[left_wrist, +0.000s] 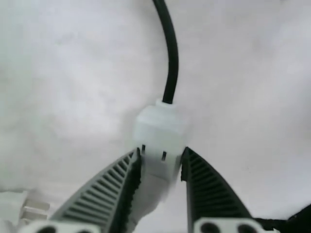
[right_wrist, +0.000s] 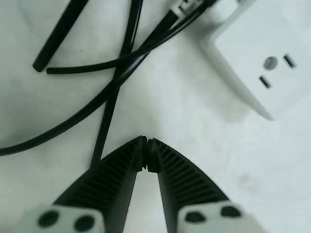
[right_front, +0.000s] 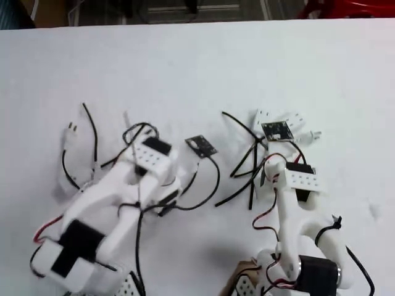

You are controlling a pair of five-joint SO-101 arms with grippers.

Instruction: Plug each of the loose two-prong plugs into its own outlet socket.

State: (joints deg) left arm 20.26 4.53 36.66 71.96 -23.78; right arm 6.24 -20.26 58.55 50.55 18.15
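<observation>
White two-prong plug point(left_wrist: 159, 133) on its black cord is pinched at its end in the left pincer point(left_wrist: 161, 154), well apart from the white plastic outlet block point(right_wrist: 257, 63). Right pincer point(right_wrist: 147, 144), closed and empty, hovers near that block. It's a shallow grip, so the plug could twist and miss the slots.

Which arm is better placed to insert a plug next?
Left. The left tool clamps the white plug on its black cord. The right tool is shut and empty, beside loose black cords and a white outlet socket.
</observation>
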